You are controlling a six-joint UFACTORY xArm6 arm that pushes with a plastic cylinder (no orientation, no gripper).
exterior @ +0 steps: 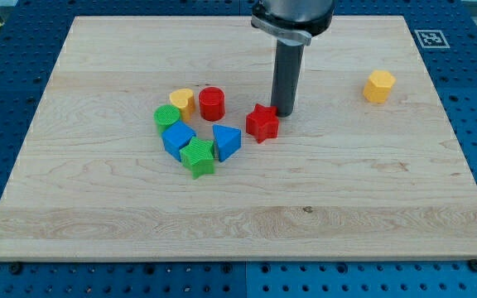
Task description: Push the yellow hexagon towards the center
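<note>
The yellow hexagon [379, 86] sits alone on the wooden board [238, 207] at the view's upper right. My tip [282, 111] stands near the board's middle, just above and right of the red star [262, 122], far to the left of the hexagon. The rod rises straight up to the arm at the view's top.
A cluster lies left of my tip: a red cylinder [212, 103], a yellow heart [182, 101], a green cylinder [167, 117], a blue cube [178, 139], a green star [198, 156] and a blue triangle [226, 141]. A marker tag [430, 38] is at the board's top right corner.
</note>
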